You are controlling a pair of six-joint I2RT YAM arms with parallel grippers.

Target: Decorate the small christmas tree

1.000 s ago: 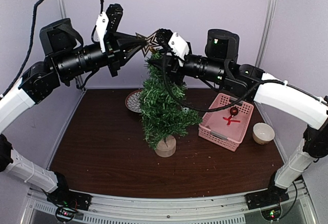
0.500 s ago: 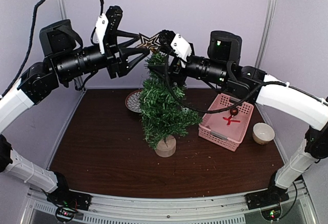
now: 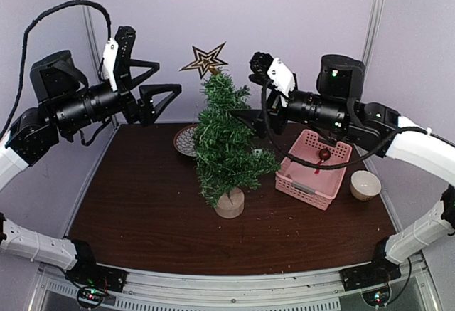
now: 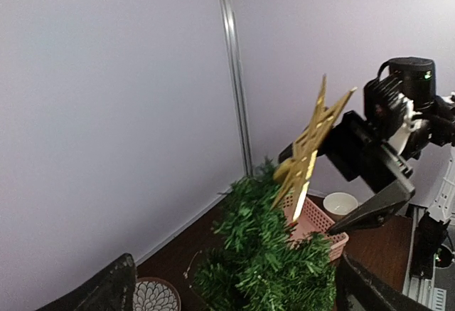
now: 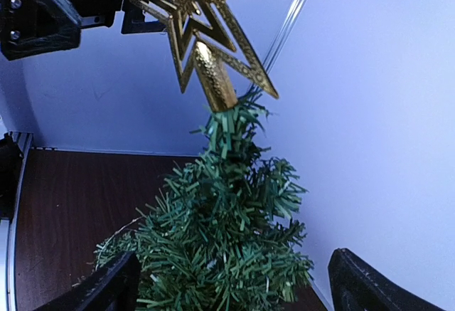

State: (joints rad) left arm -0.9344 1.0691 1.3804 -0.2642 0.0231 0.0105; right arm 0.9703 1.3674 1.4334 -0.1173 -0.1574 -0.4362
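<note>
Gold star (image 3: 205, 60), green tree (image 3: 226, 140), pink basket (image 3: 304, 188).

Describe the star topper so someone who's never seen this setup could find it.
Start at the dark wooden table and find the small christmas tree standing near its middle. The star sits on the tree's very tip. It alone is gold and openwork; the red bauble lies down in the pink basket.
</note>
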